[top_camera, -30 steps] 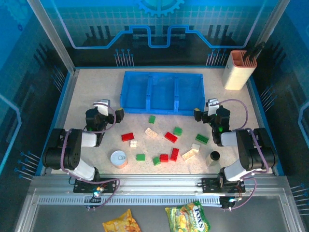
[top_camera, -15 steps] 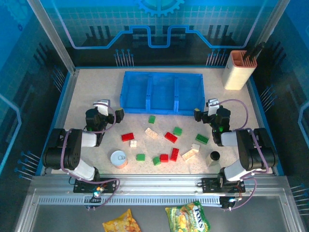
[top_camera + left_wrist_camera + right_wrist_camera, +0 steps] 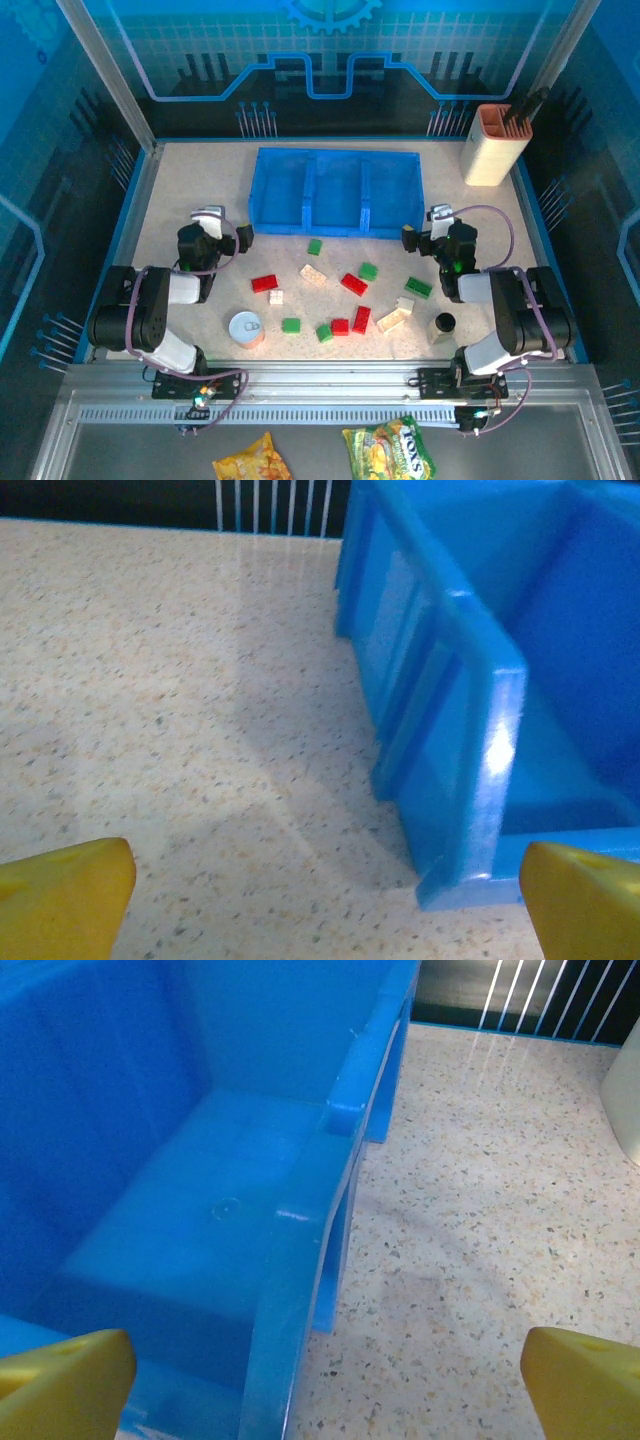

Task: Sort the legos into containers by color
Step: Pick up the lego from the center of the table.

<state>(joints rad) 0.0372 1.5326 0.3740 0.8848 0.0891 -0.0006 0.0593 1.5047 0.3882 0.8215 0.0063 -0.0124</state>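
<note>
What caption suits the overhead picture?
Open left gripper and right gripper flank a blue bin; red, green and cream legos lie scattered.

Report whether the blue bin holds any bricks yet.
Empty. The blue bin shows bare blue floors in all three compartments; the bricks lie scattered on the table in front of it.

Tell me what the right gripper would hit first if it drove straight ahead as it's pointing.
Most likely the bright-blue three-compartment plastic bin. Its right end wall lies close ahead of the right gripper, in line with the gap between its open jaws. Depth is hard to judge, so the exact contact point is uncertain.
</note>
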